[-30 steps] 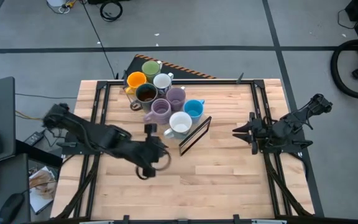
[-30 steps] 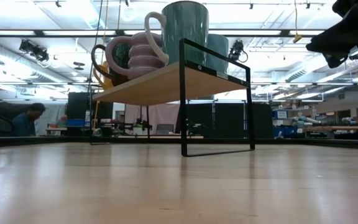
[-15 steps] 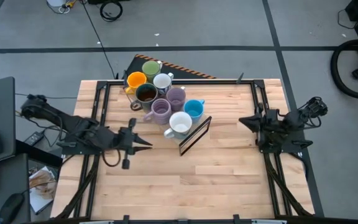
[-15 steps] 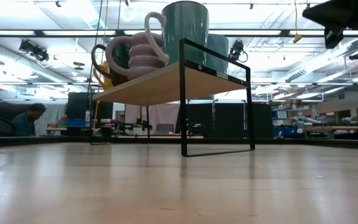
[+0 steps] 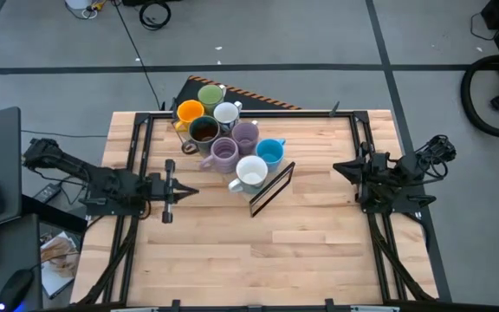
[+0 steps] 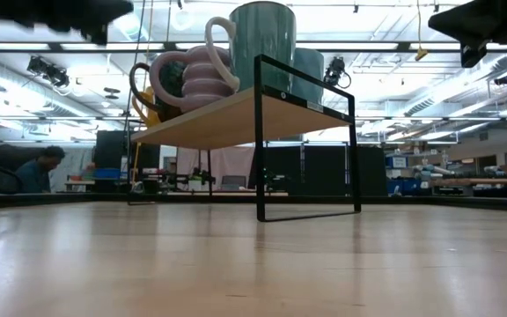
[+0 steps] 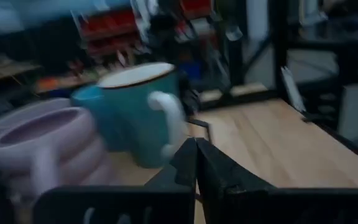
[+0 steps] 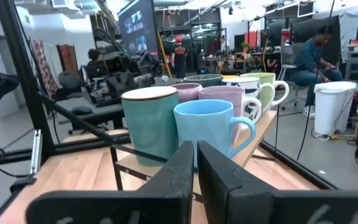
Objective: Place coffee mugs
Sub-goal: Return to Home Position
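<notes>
Mugs point(image 5: 224, 139) clustered on shelf point(image 6: 236, 121), left gripper point(image 5: 191, 191), right gripper point(image 5: 339, 167) both pressed together, empty

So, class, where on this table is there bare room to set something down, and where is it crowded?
Free: the wide bare wood of the table on the near side of the shelf, between the left pincer and right pincer. Crowded: the shelf top, where the mugs stand packed together.

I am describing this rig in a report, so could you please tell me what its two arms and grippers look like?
Both arms are dark, nearly black, built of slim jointed links. The left gripper and the right gripper each end in two dark, tapering fingers set on a wider crossbar. Pale markings on the grippers can be made out, but not read.
</notes>
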